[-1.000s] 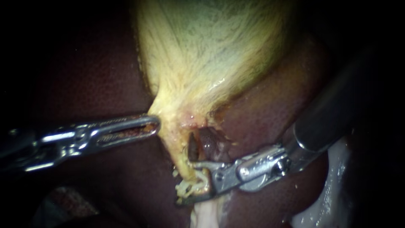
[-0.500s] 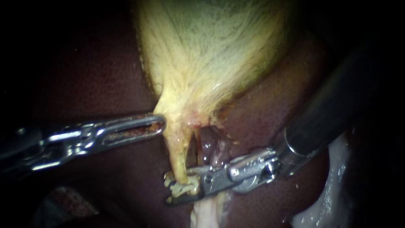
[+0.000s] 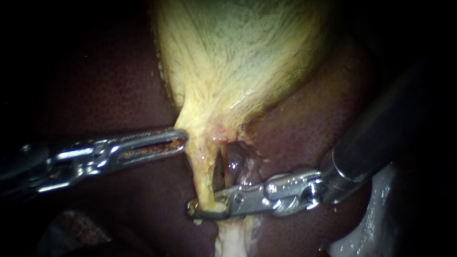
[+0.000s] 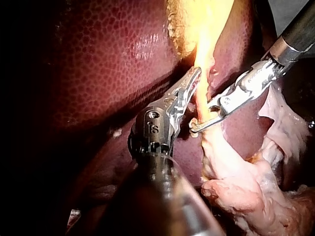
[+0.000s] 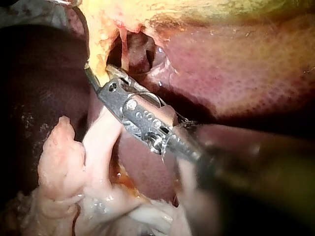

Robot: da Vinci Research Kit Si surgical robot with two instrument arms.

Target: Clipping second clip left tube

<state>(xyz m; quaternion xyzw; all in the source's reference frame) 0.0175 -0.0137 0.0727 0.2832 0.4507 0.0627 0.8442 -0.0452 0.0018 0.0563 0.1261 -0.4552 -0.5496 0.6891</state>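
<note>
The right instrument (image 3: 209, 210) is clamping its claw across the soft-looking, probably slippery left tube (image 3: 202, 175), 6 o'clock of the gallbladder (image 3: 238, 62); twisting risks tearing.

There is almost nothing to read here. The one sign is a small stamped mark (image 4: 153, 129) on the left instrument (image 4: 191, 82). It sits on the dark round block just behind the shiny metal tip, where the tip joins the shaft, and it is seen only from the left wrist. The right instrument (image 5: 101, 76) has little round pins and holes along its metal tip, but these make no letters or numbers. No other words, labels or signs can be read.
</note>
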